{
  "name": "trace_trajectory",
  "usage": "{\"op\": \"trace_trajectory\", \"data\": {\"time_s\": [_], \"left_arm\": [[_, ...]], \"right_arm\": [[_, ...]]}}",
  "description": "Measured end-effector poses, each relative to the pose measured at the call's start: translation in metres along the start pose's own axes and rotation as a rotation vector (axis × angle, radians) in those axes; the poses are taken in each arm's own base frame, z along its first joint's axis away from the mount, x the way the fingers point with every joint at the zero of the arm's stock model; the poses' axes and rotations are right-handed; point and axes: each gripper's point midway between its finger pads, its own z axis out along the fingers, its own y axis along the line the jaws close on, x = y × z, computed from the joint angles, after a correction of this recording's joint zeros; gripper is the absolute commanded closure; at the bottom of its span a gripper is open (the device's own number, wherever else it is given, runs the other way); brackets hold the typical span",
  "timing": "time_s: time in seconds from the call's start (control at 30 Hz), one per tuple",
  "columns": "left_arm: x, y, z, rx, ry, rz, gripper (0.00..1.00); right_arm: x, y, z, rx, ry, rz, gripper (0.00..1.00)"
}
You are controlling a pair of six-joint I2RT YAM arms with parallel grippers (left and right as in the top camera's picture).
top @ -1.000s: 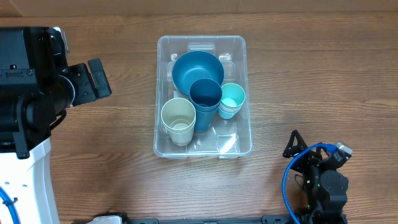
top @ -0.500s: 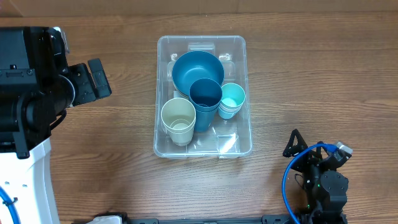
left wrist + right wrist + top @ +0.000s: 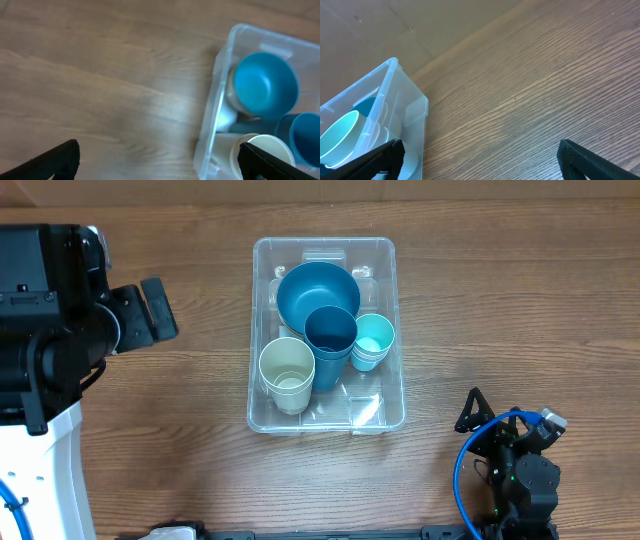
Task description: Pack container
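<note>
1. Container seen from overhead sits mid-bench, nearer the far edge, holding a blue bowl, a dark blue cup, a cream cup and a teal cup
2. Left wrist view: the left gripper has its jaws spread wide and empty over bare wood, with the container at the right
3. Right wrist view: the right gripper is likewise wide apart and empty, the container's corner at lower left

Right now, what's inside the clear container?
The container holds a blue bowl, a dark blue cup, a teal cup and a cream cup, all open side up. They cover the floor beneath them, so anything under them is hidden.
</note>
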Motion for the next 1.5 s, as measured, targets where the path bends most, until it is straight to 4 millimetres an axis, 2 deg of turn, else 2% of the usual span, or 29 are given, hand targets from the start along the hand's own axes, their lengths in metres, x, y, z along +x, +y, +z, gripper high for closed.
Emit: {"op": "trace_trajectory", "data": {"time_s": [0.13,0.3,0.4,0.53,0.7,0.83,1.23,1.5], "left_arm": [[-0.013,0.004,-0.003,-0.019,-0.082,-0.006,0.00],[-0.044,-0.005,-0.014,0.059,-0.369,-0.005,0.00],[-0.041,-0.012,-0.021,0.133,-0.523,0.032,0.00],[-0.008,-0.011,-0.013,0.176,-0.601,0.068,0.00],[0.049,0.000,0.022,0.170,-0.569,0.093,0.00],[0.086,0.007,0.046,0.172,-0.585,0.097,0.00],[0.155,0.010,0.107,0.240,-0.651,0.114,0.00],[0.175,0.010,0.127,0.258,-0.653,0.120,0.00]], "right_arm": [[0.000,0.000,0.000,0.000,0.000,0.000,0.00],[0.000,0.000,0.000,-0.001,-0.001,0.001,0.00],[-0.001,0.000,0.000,-0.001,-0.003,0.001,0.00],[0.000,0.000,0.000,-0.001,-0.002,0.001,0.00],[0.000,0.000,0.000,-0.001,-0.002,0.001,0.00],[0.000,0.000,0.000,-0.001,-0.002,0.001,0.00],[0.000,0.000,0.000,-0.001,-0.002,0.001,0.00],[0.000,0.000,0.000,-0.001,-0.002,0.001,0.00]]}}
